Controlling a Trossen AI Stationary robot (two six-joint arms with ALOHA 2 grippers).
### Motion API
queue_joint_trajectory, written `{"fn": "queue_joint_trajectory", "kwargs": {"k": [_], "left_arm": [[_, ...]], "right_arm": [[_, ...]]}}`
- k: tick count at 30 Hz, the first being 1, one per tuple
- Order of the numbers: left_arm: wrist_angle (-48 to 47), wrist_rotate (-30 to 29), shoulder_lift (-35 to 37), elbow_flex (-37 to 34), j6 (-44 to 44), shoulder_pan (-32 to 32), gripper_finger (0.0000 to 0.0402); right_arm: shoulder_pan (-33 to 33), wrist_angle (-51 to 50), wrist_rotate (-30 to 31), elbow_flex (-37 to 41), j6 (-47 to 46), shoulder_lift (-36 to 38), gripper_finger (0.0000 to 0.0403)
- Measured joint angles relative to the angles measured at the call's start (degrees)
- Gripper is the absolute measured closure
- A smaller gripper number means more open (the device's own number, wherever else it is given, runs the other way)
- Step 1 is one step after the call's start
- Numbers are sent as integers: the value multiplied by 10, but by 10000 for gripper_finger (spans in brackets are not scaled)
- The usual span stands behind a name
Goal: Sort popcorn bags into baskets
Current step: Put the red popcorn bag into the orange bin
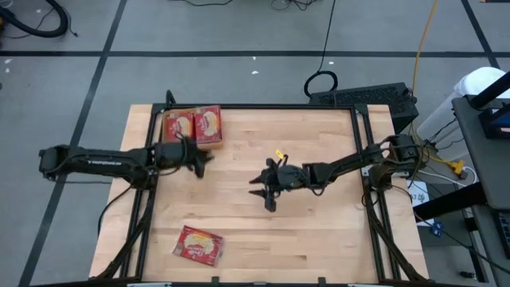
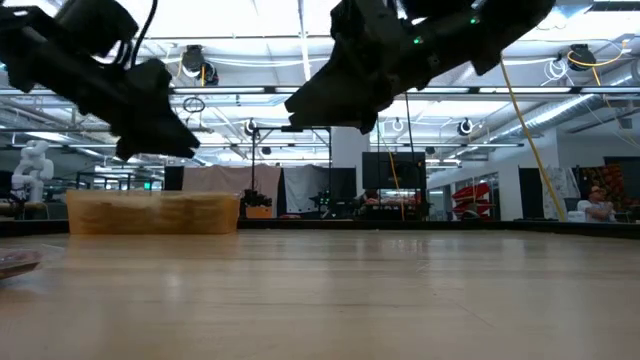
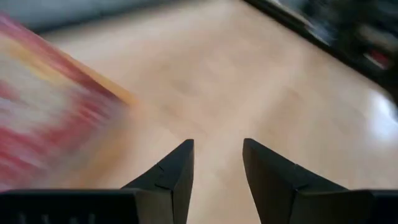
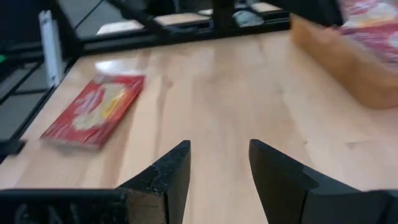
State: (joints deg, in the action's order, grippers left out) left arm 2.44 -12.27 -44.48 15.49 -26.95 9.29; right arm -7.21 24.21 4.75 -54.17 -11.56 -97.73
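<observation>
Pale wood tabletop (image 1: 319, 223), orange bin (image 1: 194, 127) at its far left corner, both claws empty.

The bin holds two red bags (image 1: 209, 123) side by side. The left claw (image 1: 199, 162) hangs just beside the bin's near edge, its fingers (image 3: 174, 171) parted and gripping nothing. The right claw (image 1: 265, 191) hovers well apart from the bin, over the tabletop's middle, fingers (image 4: 171, 171) likewise spread and bare. One more bag (image 1: 198, 245) lies flat near the front edge, well away from the bin.
</observation>
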Motion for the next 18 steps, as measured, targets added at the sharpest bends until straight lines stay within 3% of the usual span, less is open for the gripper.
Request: {"fn": "queue_joint_trajectory", "kwargs": {"k": [5,12,18], "left_arm": [[-32,52,-10,0,-43,-166,261],[-23,8,-41,0,-60,-419,261],[-51,-7,-81,0,-152,-533,259]], "right_arm": [[-34,-46,20,0,2,0,245],[-52,-68,75,0,2,0,245],[-53,-65,90,0,3,0,245]]}}
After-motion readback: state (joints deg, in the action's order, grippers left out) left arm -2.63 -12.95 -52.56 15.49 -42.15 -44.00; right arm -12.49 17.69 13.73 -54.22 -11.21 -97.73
